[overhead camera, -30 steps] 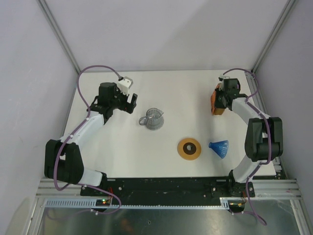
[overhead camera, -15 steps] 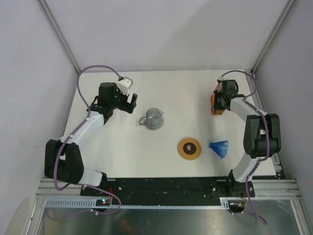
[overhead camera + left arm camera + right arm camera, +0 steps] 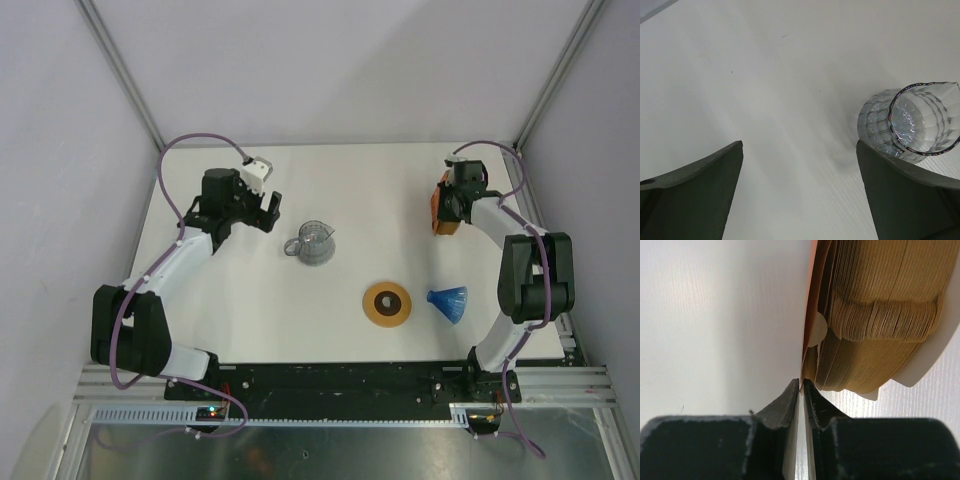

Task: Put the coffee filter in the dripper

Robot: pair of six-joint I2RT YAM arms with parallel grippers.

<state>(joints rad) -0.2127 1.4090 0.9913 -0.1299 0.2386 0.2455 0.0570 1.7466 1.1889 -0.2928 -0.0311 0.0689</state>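
The dripper [image 3: 449, 302] lies on its side at the front, well apart from the coffee filter [image 3: 806, 340]. Farther back, the right claw [image 3: 801, 385] is almost shut on that filter's thin edge, against the stack [image 3: 880, 310]. Neighbouring sheets may cling and lift too, or it may tear. The left claw [image 3: 799, 145] hangs wide open, empty, beside the jug [image 3: 910, 120].

Left arm reaches toward far-left corner of counter, elbow bent, cable looping overhead. Left gripper [image 3: 268, 212] hangs well above surface, jaws spread wide. Right arm folds upright along right edge, forearm stretched to far-right corner. Right gripper [image 3: 801, 386] angles down, jaws pressed nearly together, pinching edge of coffee filter [image 3: 811, 300].
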